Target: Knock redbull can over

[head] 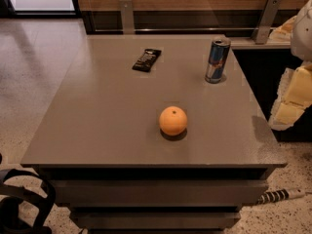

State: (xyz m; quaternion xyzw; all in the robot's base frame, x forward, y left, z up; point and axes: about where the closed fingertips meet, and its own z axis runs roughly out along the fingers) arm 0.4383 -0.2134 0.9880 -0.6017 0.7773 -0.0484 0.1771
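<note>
The redbull can is standing upright on the table in the frame's upper right, long axis vertical, top pointing up, while the gripper is hovering at the right edge, open and empty.

Not much of the robot on my feed right now, just a sliver down the far right edge. The arm shows as a white rounded casing up top. Below it the pale yellowish gripper hangs off the right side of the bench, clear of its surface. The frame cuts most of it off.
</note>
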